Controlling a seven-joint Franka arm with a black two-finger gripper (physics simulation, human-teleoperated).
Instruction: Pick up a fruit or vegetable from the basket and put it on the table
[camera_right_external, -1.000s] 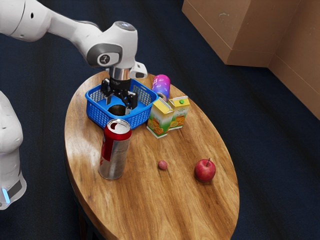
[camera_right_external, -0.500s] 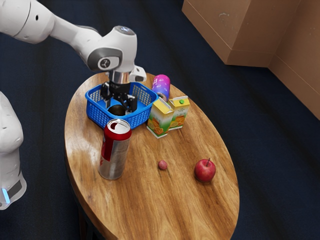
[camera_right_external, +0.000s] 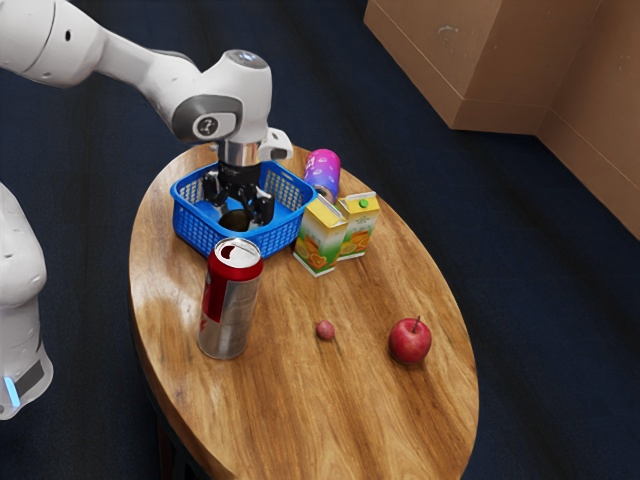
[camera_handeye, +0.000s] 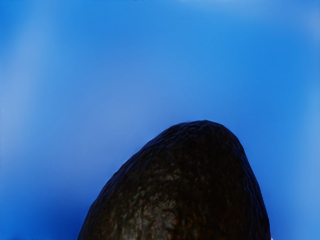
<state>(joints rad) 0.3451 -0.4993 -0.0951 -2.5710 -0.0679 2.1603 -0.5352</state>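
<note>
The black gripper (camera_right_external: 240, 205) points down inside the blue basket (camera_right_external: 200, 231), at the dark avocado-like fruit (camera_right_external: 235, 220). Whether it holds the fruit cannot be made out. Part of the fruit is hidden behind the gripper and the basket's near side. In the wrist view the dark, rough-skinned fruit (camera_handeye: 185, 190) lies large at the lower edge, close under the hand, against the basket's blurred blue inside (camera_handeye: 125, 70).
On the wooden table (camera_right_external: 300, 400), a tall red and silver can (camera_right_external: 229, 300) stands just before the basket. Two juice cartons (camera_right_external: 319, 238) and a pink-purple can (camera_right_external: 322, 172) are beside it. A small reddish ball (camera_right_external: 325, 330) and a red apple (camera_right_external: 410, 341) lie farther off.
Since the earliest frame my hand has come down a little in the basket, around the dark fruit; over the last half second it has shifted only slightly. The other objects have stayed put.
</note>
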